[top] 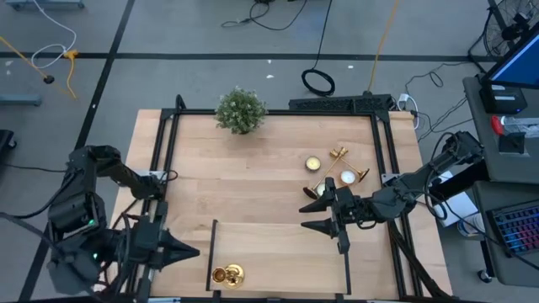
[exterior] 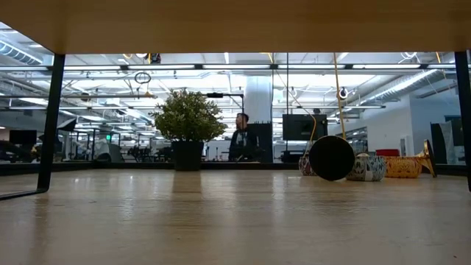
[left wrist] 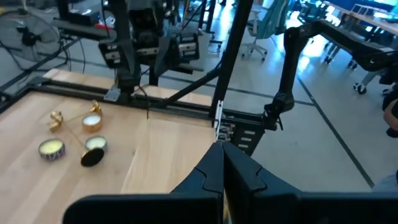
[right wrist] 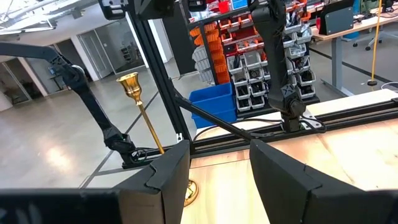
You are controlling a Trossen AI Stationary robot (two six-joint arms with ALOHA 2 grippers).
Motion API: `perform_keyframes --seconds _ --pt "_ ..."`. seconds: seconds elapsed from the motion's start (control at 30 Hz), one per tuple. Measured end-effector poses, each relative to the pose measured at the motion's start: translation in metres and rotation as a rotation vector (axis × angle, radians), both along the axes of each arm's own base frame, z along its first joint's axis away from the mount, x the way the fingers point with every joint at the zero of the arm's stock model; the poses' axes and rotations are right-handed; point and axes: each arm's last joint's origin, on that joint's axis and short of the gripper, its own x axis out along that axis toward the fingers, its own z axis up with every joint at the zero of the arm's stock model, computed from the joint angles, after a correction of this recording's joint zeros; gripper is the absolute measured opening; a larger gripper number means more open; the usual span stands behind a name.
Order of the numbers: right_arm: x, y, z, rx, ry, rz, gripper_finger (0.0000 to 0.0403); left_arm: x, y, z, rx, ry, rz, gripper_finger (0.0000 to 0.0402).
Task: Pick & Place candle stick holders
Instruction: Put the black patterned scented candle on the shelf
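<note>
One gold candle stick holder [top: 226, 273] stands near the table's front edge, left of the middle. In the right wrist view this holder [right wrist: 142, 112] is upright on its round base [right wrist: 190, 193], partly behind one finger. Two more holders [top: 338, 154] [top: 362, 174] lie on their sides at the right, among the candles. My right gripper [top: 315, 215] hangs level above the table's middle right, pointing at the standing holder. It is open with nothing between its fingers [right wrist: 217, 152]. My left gripper [top: 181, 250] is shut and empty, left of the standing holder, pointing right [left wrist: 222, 152].
A bushy potted plant [top: 240, 109] stands at the far edge. Three candle tins [top: 313, 162] [top: 347, 177] sit upright by the right gripper. Black frame bars [top: 213, 252] [top: 346, 252] cross the front. A person [exterior: 239, 136] sits beyond the table.
</note>
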Motion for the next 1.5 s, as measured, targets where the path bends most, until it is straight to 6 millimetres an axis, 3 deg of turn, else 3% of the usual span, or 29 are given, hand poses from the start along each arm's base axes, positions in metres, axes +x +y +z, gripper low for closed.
perform_keyframes --seconds 0.73,0.97,1.5 --pt "0.0 0.0 0.0 -0.008 0.0 0.001 0.0164 0.06 0.051 0.005 0.098 0.026 -0.043 0.0" --pt "0.0 0.0 0.0 -0.009 0.0 0.004 0.0164 0.076 0.065 0.013 0.117 -0.043 -0.082 0.0" --pt "0.0 0.001 0.0 -0.008 0.001 0.03 0.0164 0.109 0.122 0.012 0.141 -0.008 -0.096 0.0"
